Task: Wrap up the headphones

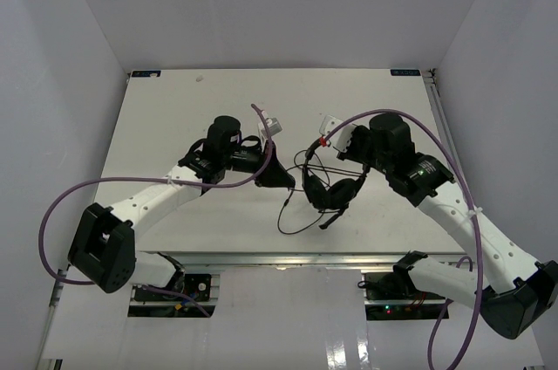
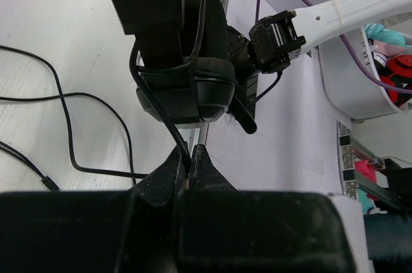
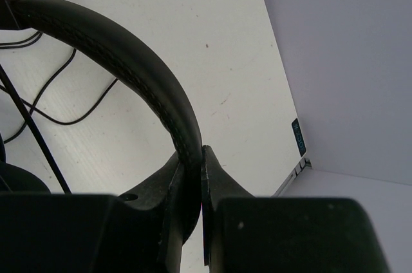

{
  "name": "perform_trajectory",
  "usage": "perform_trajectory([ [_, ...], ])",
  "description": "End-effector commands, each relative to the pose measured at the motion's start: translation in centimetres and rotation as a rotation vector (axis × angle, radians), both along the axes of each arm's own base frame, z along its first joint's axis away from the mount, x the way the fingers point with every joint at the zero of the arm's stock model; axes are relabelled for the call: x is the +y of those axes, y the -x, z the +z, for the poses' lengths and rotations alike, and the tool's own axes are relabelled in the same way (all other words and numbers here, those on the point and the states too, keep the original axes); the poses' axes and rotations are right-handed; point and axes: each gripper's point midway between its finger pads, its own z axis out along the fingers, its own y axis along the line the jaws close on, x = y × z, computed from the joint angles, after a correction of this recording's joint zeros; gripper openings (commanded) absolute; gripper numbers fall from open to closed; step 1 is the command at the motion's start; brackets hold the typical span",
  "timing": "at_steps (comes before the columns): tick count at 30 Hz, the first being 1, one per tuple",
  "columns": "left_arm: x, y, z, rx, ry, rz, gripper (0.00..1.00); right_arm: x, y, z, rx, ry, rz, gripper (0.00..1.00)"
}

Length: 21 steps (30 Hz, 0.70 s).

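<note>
Headphones (image 1: 331, 188) at centre of table (image 1: 157, 117) | right gripper (image 3: 193, 157) clamps headband (image 3: 129, 54) | left gripper (image 2: 191, 157) pinches cable (image 2: 170, 132) | my worry: thin cable slips out or snags earcup (image 2: 193, 89) if I pull tight

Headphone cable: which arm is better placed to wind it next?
Left, probably. The left end effector is shut on the cable just below the headphones, while the right end effector is clamped on the headband, steadying them.

White table (image 1: 174, 126); plain grey-white walls (image 1: 279, 3) on three sides.
</note>
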Motion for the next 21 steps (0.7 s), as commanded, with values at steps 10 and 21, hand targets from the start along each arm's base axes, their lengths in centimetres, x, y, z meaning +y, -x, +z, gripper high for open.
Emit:
perform_trajectory([
  [10, 0.6, -1.7, 4.8, 0.074, 0.075, 0.041, 0.05, -0.6, -0.7, 0.1, -0.107, 0.083, -0.006, 0.08],
  [21, 0.6, 1.0, 7.5, 0.221, 0.136, -0.087, 0.11, -1.2, -3.6, 2.0, -0.155, -0.055, -0.240, 0.08],
])
